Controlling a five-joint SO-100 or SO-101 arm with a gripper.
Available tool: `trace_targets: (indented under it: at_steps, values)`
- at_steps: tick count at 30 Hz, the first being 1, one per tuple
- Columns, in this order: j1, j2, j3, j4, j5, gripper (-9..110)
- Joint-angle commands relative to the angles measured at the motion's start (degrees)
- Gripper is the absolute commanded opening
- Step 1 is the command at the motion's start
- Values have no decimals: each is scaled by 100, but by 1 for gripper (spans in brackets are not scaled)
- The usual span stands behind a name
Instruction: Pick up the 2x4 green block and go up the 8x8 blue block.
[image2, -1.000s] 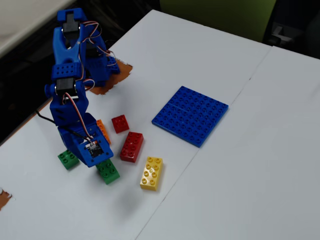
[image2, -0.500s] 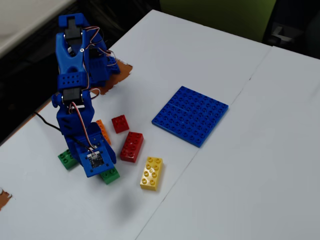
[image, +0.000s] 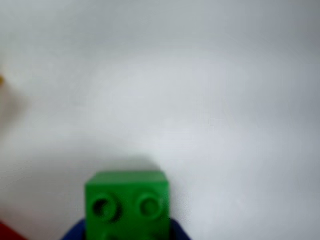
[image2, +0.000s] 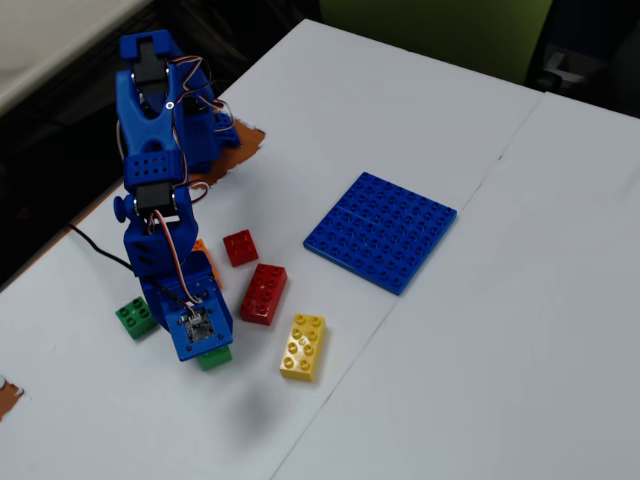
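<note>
In the wrist view the 2x4 green block (image: 126, 205) shows end-on at the bottom, two studs across, between the blue jaws of my gripper (image: 125, 232). In the fixed view my gripper (image2: 210, 352) points down at the left of the table. The green block (image2: 214, 357) sticks out beneath it and is mostly hidden by the gripper's body. The gripper is shut on it, and a shadow lies on the table to the right. The 8x8 blue block (image2: 381, 231) lies flat, far to the upper right, and is out of the wrist view.
A small square green brick (image2: 135, 317) sits left of the gripper. A small red brick (image2: 240, 247), a longer red brick (image2: 264, 293) and a yellow brick (image2: 303, 346) lie to its right. An orange piece (image2: 204, 258) shows behind the arm. The table edge runs along the left.
</note>
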Motion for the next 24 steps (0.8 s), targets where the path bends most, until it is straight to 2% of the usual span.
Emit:
trace_targets:
  at_steps: [1, 8, 15, 19, 24]
  values:
    - [-114, 229, -237, 141, 26, 9]
    - [-237, 1529, -246, 1802, -35, 8]
    - [-1090, 3261, -255, 3428, 870, 7]
    - [-2083, 3762, -325, 3542, 1854, 7]
    - [-3278, 3727, -729, 3419, 2259, 6]
